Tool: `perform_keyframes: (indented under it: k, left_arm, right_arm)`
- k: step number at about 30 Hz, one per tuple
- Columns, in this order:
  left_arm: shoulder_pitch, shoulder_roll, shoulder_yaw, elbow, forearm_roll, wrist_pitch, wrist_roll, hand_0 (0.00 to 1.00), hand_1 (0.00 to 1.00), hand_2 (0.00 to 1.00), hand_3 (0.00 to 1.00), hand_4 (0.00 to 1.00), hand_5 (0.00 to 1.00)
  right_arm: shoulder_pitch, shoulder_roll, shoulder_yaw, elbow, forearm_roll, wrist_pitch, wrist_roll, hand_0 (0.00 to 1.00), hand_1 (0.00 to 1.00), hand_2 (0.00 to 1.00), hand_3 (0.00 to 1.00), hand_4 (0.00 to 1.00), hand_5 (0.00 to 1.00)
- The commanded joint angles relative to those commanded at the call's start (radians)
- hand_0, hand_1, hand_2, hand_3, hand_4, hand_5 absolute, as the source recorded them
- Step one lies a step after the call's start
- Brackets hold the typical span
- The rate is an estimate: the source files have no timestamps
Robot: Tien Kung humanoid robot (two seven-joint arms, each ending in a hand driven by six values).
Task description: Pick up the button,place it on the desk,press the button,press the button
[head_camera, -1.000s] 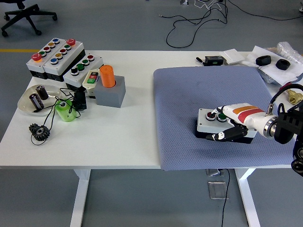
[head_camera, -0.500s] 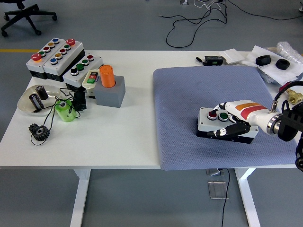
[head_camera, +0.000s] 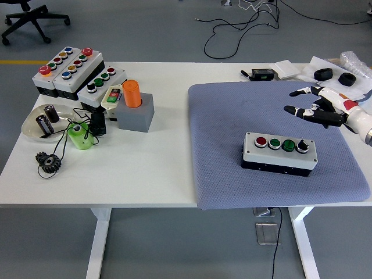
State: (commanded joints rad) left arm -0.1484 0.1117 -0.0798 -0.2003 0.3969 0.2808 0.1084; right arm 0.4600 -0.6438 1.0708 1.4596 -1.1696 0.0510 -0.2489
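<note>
**Button box set down, hand lifted clear — the presses could miss from here**

The blue-grey mat (head_camera: 256, 116) covers the right half of the white table (head_camera: 145, 168), and the button box (head_camera: 279, 152) lies flat on it toward the mat's near edge, its row of red, two green and one black-knobbed control facing up. The right hand (head_camera: 314, 107) hovers beyond the box, toward the mat's far right corner, fingers spread and holding nothing. The left hand is not in view.

The main risk, as I judge it, is the press itself. The buttons sit close together, so a fingertip coming down from that offset, raised position could land on a neighbour or between two caps. The box also rests loose on soft cloth; a slanted push might slide or tip it rather than depress the button.

Against the earlier frames: half a second ago the hand was draped over the box's right end, fingers curled along its near side, hiding the rightmost controls. Now it has let go and drawn up and away, and all four controls show. The box looks essentially unmoved on the mat.
</note>
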Motion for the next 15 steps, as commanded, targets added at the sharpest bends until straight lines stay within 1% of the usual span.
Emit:
perform_keyframes:
  k: [3,4,9,10,15]
  left_arm:
    - [0.000,-0.001,0.000,0.000,0.001,0.000,0.000,0.598,0.517,0.467,0.464,0.279,0.964]
    - [0.000,-0.001,0.000,-0.001,0.001,0.000,0.000,0.598,0.517,0.469,0.466,0.281,0.969]
    - [-0.002,-0.001,0.001,-0.002,0.002,-0.001,-0.001,0.598,0.517,0.469,0.466,0.281,0.969]
    - [-0.003,-0.002,0.001,-0.002,0.002,-0.001,-0.001,0.600,0.520,0.473,0.466,0.280,0.967]
    - [-0.004,-0.003,-0.003,-0.003,0.005,-0.002,-0.001,0.600,0.520,0.473,0.466,0.280,0.967]
  right_arm:
    - [-0.024,-0.004,0.026,-0.035,0.124,0.005,-0.018,0.070,0.002,0.002,0.844,0.928,0.756]
    - [-0.033,-0.004,0.036,-0.042,0.163,0.001,-0.018,0.085,0.002,0.027,0.865,0.913,0.850]
    - [-0.064,-0.005,0.074,-0.066,0.371,-0.032,0.007,0.085,0.002,0.027,0.865,0.913,0.850]
    - [-0.070,-0.004,0.081,-0.070,0.417,-0.040,0.013,0.371,0.303,0.398,0.950,0.888,0.853]
    - [-0.099,0.001,0.114,-0.080,0.631,-0.050,0.051,0.371,0.303,0.398,0.950,0.888,0.853]
